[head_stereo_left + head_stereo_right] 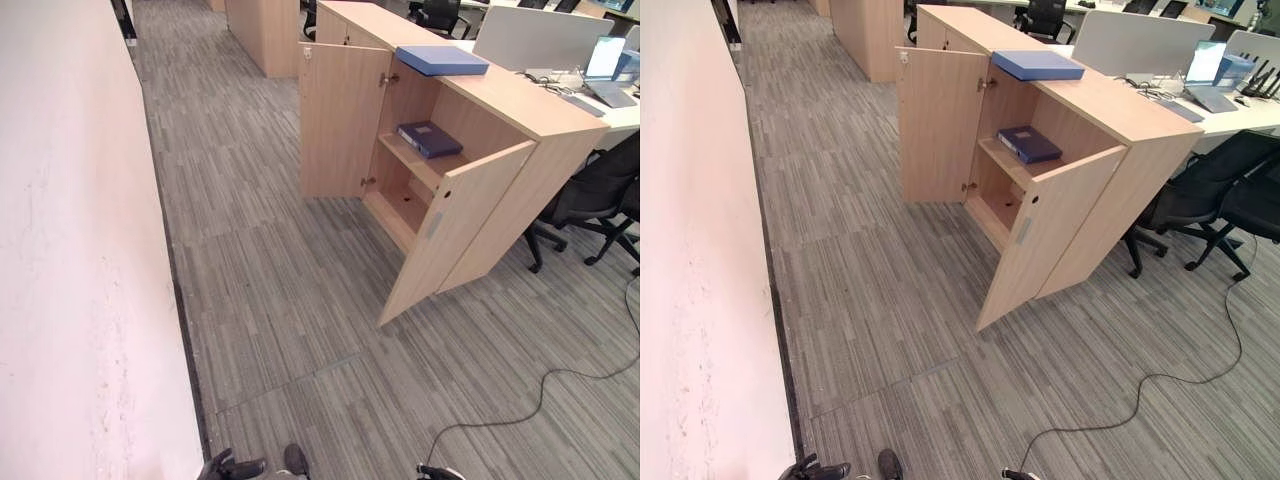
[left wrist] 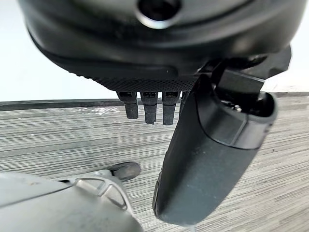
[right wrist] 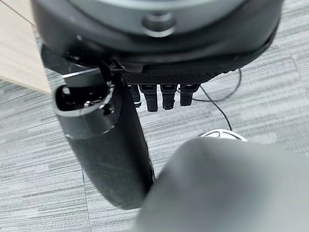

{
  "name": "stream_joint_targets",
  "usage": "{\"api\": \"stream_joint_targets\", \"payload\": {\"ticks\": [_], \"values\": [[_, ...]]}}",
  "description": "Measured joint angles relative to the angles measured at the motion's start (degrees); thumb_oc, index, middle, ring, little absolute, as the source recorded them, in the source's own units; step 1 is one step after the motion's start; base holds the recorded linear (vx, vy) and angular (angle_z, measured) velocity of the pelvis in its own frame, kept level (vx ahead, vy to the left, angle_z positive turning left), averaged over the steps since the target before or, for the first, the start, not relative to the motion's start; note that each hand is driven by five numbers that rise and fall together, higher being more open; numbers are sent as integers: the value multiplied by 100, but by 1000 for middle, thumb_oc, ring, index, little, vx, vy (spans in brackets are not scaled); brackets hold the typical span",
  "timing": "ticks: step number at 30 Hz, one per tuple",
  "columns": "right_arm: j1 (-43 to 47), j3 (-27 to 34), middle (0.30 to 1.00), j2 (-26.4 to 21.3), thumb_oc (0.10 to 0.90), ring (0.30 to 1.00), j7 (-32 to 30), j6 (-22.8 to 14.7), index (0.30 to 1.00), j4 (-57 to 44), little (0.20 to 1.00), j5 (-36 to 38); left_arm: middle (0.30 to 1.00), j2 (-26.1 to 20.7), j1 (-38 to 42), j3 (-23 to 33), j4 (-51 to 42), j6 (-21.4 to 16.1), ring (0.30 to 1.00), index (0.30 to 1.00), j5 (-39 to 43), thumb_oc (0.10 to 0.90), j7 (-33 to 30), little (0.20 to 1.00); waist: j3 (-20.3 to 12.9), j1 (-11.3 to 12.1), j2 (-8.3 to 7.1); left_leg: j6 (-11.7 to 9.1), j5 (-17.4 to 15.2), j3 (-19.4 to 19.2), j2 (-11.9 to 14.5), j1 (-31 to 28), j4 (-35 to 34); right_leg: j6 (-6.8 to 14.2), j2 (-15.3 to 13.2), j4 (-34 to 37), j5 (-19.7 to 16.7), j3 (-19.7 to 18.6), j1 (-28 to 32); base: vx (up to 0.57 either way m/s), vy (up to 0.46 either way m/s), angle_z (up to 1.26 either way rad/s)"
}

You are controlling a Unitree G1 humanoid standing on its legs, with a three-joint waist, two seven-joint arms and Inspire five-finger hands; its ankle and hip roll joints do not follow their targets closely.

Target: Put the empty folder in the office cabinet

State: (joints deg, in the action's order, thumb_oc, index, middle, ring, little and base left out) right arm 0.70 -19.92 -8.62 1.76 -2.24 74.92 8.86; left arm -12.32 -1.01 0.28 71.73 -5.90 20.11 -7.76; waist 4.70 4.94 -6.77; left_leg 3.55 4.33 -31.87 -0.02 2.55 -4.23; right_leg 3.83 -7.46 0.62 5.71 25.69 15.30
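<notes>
A light-wood office cabinet (image 1: 520, 110) stands ahead to the right with both doors (image 1: 340, 120) swung open. On its top lies a flat light-blue folder (image 1: 441, 60). Inside, a darker blue folder (image 1: 429, 138) rests on the middle shelf (image 1: 405, 155); the lower compartment looks bare. My left hand (image 2: 207, 159) hangs low over the carpet, fingers straight, holding nothing, and shows at the bottom edge (image 1: 225, 467). My right hand (image 3: 108, 150) hangs the same way, open and empty, far from the cabinet.
A white wall (image 1: 70, 250) runs along the left. Grey carpet (image 1: 270, 300) stretches between the wall and the cabinet. Black office chairs (image 1: 590, 195) and a desk with a laptop (image 1: 605, 70) stand behind the cabinet. Another wooden unit (image 1: 262, 30) stands farther back.
</notes>
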Motion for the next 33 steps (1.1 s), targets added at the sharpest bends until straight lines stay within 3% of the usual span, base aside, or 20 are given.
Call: {"api": "stream_joint_targets", "payload": {"ticks": [2,3,4,5,6,7,8,9,11,12,13,14,15,16,20,23,25,27,31,33], "values": [[47,53,900,-70,800,900,41,3,900,-47,900,9,900,48,22,-13,112,24,900,900,0,800,-22,900,-38,9,104,-66,-139,101,-18,-39,-50,163,-115,-618,58,12,-200,198,313,32],[48,46,900,-94,800,900,35,2,900,-57,900,9,900,24,65,-24,185,38,900,900,-1,800,-32,900,-92,6,138,-311,-412,54,-15,-55,-63,296,-217,-1089,-15,79,-363,262,470,58],[-11,30,900,-76,800,900,30,0,900,-98,900,12,900,-29,136,-24,251,76,900,900,-10,800,-41,900,-154,-2,-6,-34,-592,-146,-57,-61,330,424,-645,-1866,45,99,-764,340,541,37],[51,85,900,-191,800,900,18,4,900,-131,900,41,900,29,28,5,314,94,900,900,-44,800,-41,900,-192,42,145,326,-901,32,-80,-273,694,595,-971,-3247,91,-132,-1143,340,468,68],[13,334,900,-295,800,900,21,-17,900,-320,900,198,900,5,19,-166,468,119,900,900,-163,800,-63,900,-173,-94,229,578,-1012,324,-398,-606,560,737,-1669,-5150,-922,-438,-1834,321,226,96],[77,467,900,-253,800,900,-94,-100,900,-401,900,288,900,-125,38,-512,376,156,900,900,-252,800,-41,900,-210,-152,223,705,-1151,554,-595,-752,499,850,-1993,-6294,-1289,-699,-2650,345,44,132],[213,342,900,-307,800,900,-96,-125,900,-506,900,371,900,-37,45,-956,225,177,900,900,-322,800,-71,900,-213,-149,400,566,-1084,814,-552,-750,485,739,-1684,-5848,-714,-631,-3015,322,-15,127],[425,46,900,-275,800,900,-161,-57,900,-562,900,500,900,77,75,-1247,182,153,900,900,-420,800,-97,900,-187,-168,597,617,-970,1172,-437,-629,536,555,-1173,-4866,-325,-534,-3056,293,-35,129],[877,-374,900,-103,800,900,-295,277,900,-437,900,637,900,107,333,-1730,159,155,900,900,-848,800,58,900,-171,-170,767,454,-948,1679,-280,-496,572,232,-492,-3171,32,-402,-3058,198,-57,151],[1135,-336,900,289,800,900,-223,58,900,-548,900,825,900,81,520,-1900,234,185,900,900,-1126,800,145,900,-136,-175,702,-369,-1051,1776,-277,-665,333,144,-101,-1790,-367,-260,-2924,178,-67,125],[1272,-327,900,473,800,900,-213,-23,900,-529,900,861,900,38,494,-1764,206,188,900,900,-1107,800,251,900,-122,-172,642,-573,-1168,1598,-231,-740,320,76,-40,-1356,-535,-188,-2834,93,-49,103],[1358,-262,900,689,800,900,-193,-120,900,-626,900,942,900,39,428,-1652,181,185,900,900,-1027,800,260,900,-116,-201,623,-492,-1266,1197,-154,-895,278,109,-9,-1008,-791,-18,-2810,280,-65,70],[1289,-232,900,885,800,900,-167,-189,900,-949,900,942,900,61,361,-1496,151,187,900,900,-961,800,131,900,-111,-190,596,15,-1021,1234,-283,-1098,148,185,-89,-740,-1024,6,-2699,218,-34,83],[1297,-237,900,921,800,900,-138,-207,900,-1010,900,947,900,70,344,-1453,160,183,900,900,-924,800,113,900,-105,-187,583,21,-1019,1256,-334,-1193,102,194,-192,-778,-1051,-20,-2762,335,-76,86],[1042,8,900,752,800,900,-106,-67,900,-1234,900,1224,900,153,204,-1135,260,201,900,900,-915,800,-40,900,39,-365,602,67,-1141,1568,-452,-1574,-23,779,-454,160,-1644,-616,-2878,359,-143,50],[641,26,900,485,800,900,-115,-6,900,-1122,900,1279,900,124,92,-908,412,220,900,900,-917,800,-158,900,140,-508,500,-189,-1381,1703,-347,-1992,-26,750,-513,168,-1715,-805,-2866,240,-99,23],[608,81,900,349,800,900,-131,-64,900,-1048,900,1335,900,76,-24,-903,429,209,900,900,-917,800,-203,900,127,-491,390,-515,-1616,1780,-171,-2317,-21,481,-454,-7,-1823,-772,-2697,422,-246,16],[626,312,900,186,800,900,-161,-98,900,-856,900,1385,900,187,35,-913,417,192,900,900,-906,800,-190,900,69,-539,602,-690,-1653,1913,268,-2347,57,438,-161,-221,-1830,-588,-2647,253,-172,52],[585,528,900,-168,800,900,-209,-110,900,-627,900,1386,900,213,65,-955,351,179,900,900,-836,800,-192,900,20,-513,695,-1296,-1284,1984,977,-2235,539,-432,467,-159,-1492,-402,-2352,252,-254,13],[519,632,900,-258,800,900,-226,-124,900,-471,900,1388,900,216,138,-1031,324,177,900,900,-731,800,-192,900,-4,-657,739,-1517,-1148,2127,1208,-2087,722,-466,642,-12,-1379,-207,-2224,212,-243,30]]}}
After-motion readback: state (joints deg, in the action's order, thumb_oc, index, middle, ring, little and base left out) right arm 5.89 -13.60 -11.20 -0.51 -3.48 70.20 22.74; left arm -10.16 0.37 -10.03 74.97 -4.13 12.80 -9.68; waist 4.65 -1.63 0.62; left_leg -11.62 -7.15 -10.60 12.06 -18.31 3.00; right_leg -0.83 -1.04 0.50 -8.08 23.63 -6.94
